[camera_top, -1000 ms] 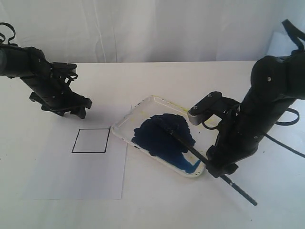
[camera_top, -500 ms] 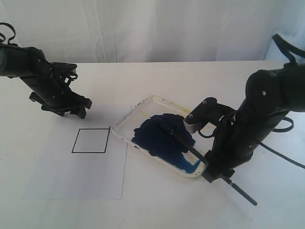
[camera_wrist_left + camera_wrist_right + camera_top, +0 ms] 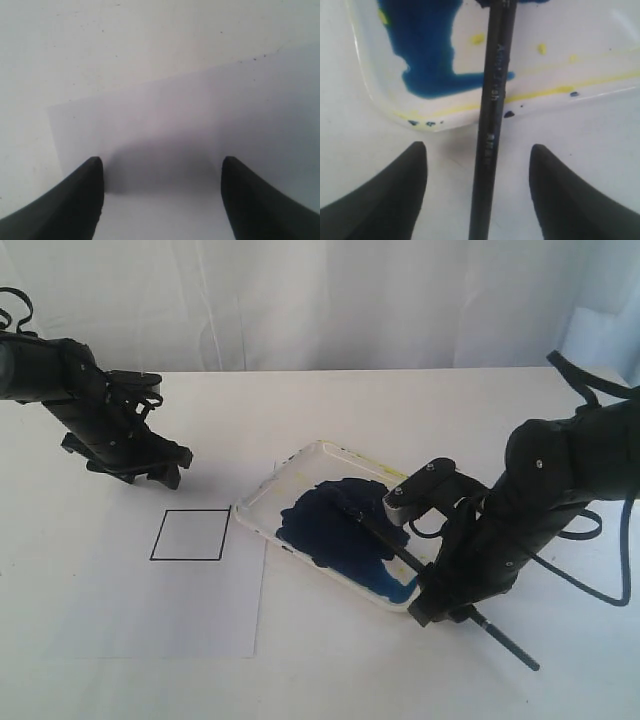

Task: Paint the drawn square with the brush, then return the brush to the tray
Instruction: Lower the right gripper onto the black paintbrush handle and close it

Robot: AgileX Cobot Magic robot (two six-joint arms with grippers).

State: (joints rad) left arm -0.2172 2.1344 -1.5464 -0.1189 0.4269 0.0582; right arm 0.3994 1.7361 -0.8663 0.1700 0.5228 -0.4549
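The black brush [image 3: 385, 536] lies slanted across the white tray [image 3: 300, 461], its tip in the dark blue paint and its handle end [image 3: 510, 645] out on the table. My right gripper [image 3: 438, 608] hangs low over the handle at the tray's near corner. In the right wrist view it [image 3: 476, 152] is open, with the brush [image 3: 492, 110] running between the two fingers and touching neither. The drawn square [image 3: 190, 535] on the paper sheet is blank white inside. My left gripper [image 3: 160, 472] hovers open behind the square, and in its wrist view it [image 3: 162, 165] holds nothing.
The white paper sheet [image 3: 160, 605] lies flat at the left, its right edge touching the tray. A white cloth backdrop closes the far side. A black cable [image 3: 590, 585] trails from the right arm over the table.
My right arm has come down and moved slightly left, bringing its open fingers down around the brush handle. The brush, tray and left arm have not moved.
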